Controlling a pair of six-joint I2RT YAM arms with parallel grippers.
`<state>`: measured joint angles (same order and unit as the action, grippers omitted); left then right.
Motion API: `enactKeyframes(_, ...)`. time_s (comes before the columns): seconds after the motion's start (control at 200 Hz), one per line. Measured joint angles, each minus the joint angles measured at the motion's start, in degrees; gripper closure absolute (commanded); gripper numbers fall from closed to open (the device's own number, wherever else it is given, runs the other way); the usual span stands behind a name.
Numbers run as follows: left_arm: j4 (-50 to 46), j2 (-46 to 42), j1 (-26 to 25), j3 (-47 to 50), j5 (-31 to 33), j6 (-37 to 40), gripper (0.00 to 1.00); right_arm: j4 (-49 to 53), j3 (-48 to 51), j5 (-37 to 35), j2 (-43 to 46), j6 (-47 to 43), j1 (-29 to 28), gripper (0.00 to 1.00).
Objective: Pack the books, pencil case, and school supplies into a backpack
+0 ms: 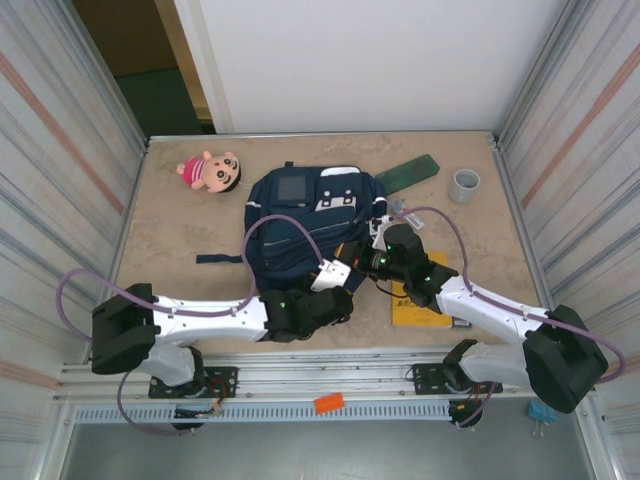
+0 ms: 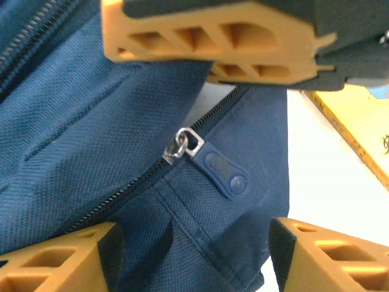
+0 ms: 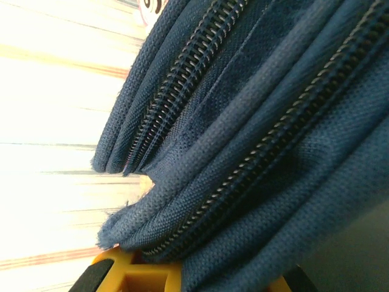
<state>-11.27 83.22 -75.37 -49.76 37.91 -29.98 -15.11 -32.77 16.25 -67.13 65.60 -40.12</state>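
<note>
The left gripper [image 2: 193,234] is being held with its orange fingers [image 2: 61,258] well apart, and nothing is being gripped between them. It is being hovered low over the near right part of the backpack [image 1: 300,215], close beside the right gripper [image 3: 194,281]. In the left wrist view a zipper line is being framed between the spread fingers. A silver slider [image 2: 182,146] and its blue pull tab [image 2: 226,173] are lying flat on the navy fabric ahead of the fingertips, and the tab is not being touched by either finger.

The right gripper is being held with its jaws together, and a fold of the backpack's fabric is being pinched there, at the bag's near right edge. In the right wrist view, rows of dark zipper teeth [image 3: 182,79] and piped seams are being shown running down toward the closed fingers.

The backpack is lying flat in the middle of the table [image 1: 170,240]. The yellow book [image 1: 418,315] is lying on the table just beside the bag's near right corner and is being partly covered by the right arm. The dark green pencil case [image 1: 408,172] is lying at the bag's far right corner, between the bag and a grey cup [image 1: 464,185]. A pink doll [image 1: 210,172] is lying off the bag's far left corner.
</note>
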Motion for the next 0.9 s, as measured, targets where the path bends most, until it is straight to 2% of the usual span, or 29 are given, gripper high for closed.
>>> enactKeyframes(0.08,2.4,-0.9,-0.1,1.8,1.8,-1.2,0.42,-0.1,0.0,0.0,0.0,0.2,-0.6,1.00)
enactKeyframes(0.291,5.9,-3.4,0.0,4.8,4.7,-3.3,0.82,1.2,0.0,0.2,0.6,0.2,-1.6,1.00)
enactKeyframes(0.381,7.8,-5.4,0.0,6.3,4.4,-3.4,0.95,2.8,-0.1,0.4,1.7,-0.3,-1.6,1.00)
enactKeyframes(0.436,8.7,-6.9,0.0,7.3,3.7,-3.5,1.00,4.1,-0.5,0.5,2.3,-0.8,-1.6,1.00)
enactKeyframes(0.616,11.4,-12.1,0.0,11.1,1.2,-3.8,1.00,7.2,-3.0,2.8,2.3,-3.1,-1.4,1.00)
enactKeyframes(0.677,11.5,-13.7,0.0,11.9,0.3,-4.0,0.78,7.2,-3.1,3.6,2.3,-3.1,-1.4,1.00)
enactKeyframes(0.732,11.6,-14.6,0.0,12.0,-1.0,-4.6,0.65,7.2,-3.1,4.4,1.9,-3.1,-1.4,1.00)
enactKeyframes(0.842,11.3,-14.1,-0.4,11.3,-2.4,-6.4,0.49,7.0,-3.2,5.3,0.9,-2.8,-1.4,1.00)
enactKeyframes(0.897,10.1,-12.3,-1.9,9.9,-0.4,-8.3,0.48,7.0,-3.2,5.5,0.7,-2.1,-1.4,1.00)
